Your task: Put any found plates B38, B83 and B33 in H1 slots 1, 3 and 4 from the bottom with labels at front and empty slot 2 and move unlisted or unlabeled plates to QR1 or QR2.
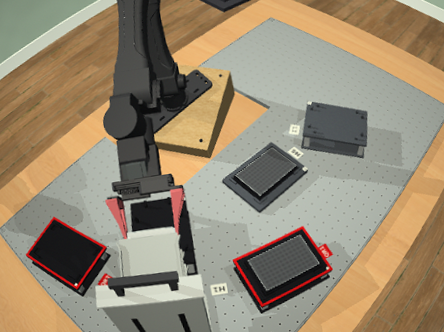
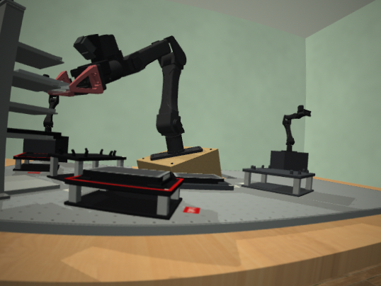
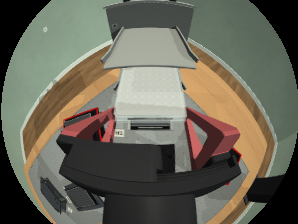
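Note:
The hotel H1 [image 1: 163, 323] [image 2: 10, 56] stands at the front left, with tilted-looking grey shelves. My gripper [image 1: 151, 234] [image 2: 61, 93] [image 3: 150, 111] is at its open front, at the second shelf from the top. It is shut on a pale translucent plate [image 3: 150, 95], with the fingertips against both long sides. The plate's rear lies near the shelf above; no ID is readable on it. A dark grid plate [image 1: 284, 262] [image 2: 124, 173] lies on QR1. Another dark grid plate [image 1: 266, 171] lies on N6. QR2 [image 1: 42, 236] bears no plate. Lower slots are mostly hidden.
The landing nest L1 [image 1: 335, 125] [image 2: 277, 172] bears no plate and stands at the right. The dark regrip nest RG [image 2: 88, 156] stands low beneath the arm and is largely hidden in the top view. The wooden arm base [image 1: 201, 122] is behind the gripper.

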Action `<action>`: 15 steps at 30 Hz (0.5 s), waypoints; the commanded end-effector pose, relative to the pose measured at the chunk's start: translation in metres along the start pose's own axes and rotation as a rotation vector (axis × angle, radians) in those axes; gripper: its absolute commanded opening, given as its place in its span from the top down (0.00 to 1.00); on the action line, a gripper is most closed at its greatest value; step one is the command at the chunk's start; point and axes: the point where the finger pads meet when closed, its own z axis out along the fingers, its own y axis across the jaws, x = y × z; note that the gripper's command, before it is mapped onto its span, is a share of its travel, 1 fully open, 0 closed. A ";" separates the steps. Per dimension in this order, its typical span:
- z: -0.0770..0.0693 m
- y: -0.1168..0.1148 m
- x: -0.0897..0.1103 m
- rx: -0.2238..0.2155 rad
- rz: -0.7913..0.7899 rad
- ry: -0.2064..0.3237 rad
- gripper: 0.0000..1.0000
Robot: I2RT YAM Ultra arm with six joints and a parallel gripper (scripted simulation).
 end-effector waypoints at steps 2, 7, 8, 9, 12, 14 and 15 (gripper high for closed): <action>-0.007 0.000 -0.005 0.000 -0.002 -0.018 0.14; -0.012 0.000 -0.001 0.000 -0.002 -0.017 0.14; -0.013 0.000 -0.001 0.000 -0.002 -0.017 0.14; -0.015 0.000 0.000 0.000 -0.002 -0.017 0.14; -0.017 0.000 0.001 0.000 -0.002 -0.017 0.14; -0.018 0.000 0.002 0.000 -0.002 -0.017 0.14; -0.019 0.000 0.003 0.000 -0.002 -0.017 0.14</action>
